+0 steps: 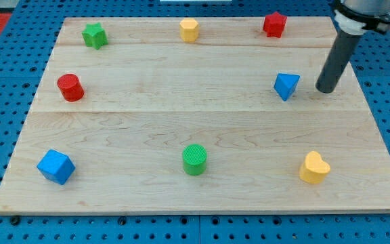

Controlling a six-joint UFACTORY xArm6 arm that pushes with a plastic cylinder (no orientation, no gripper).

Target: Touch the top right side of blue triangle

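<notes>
The blue triangle point(286, 85) lies on the wooden board point(202, 129) at the view's right, a little above mid-height. My rod comes down from the view's top right, and my tip point(326, 89) rests on the board just to the right of the blue triangle. A narrow strip of bare wood separates the tip from the triangle's right side.
A red star point(274, 24), a yellow hexagon point(189, 30) and a green star point(95, 35) line the top edge. A red cylinder point(70, 87) is at the left. A blue cube point(55, 167), a green cylinder point(195, 160) and a yellow heart point(314, 168) line the bottom.
</notes>
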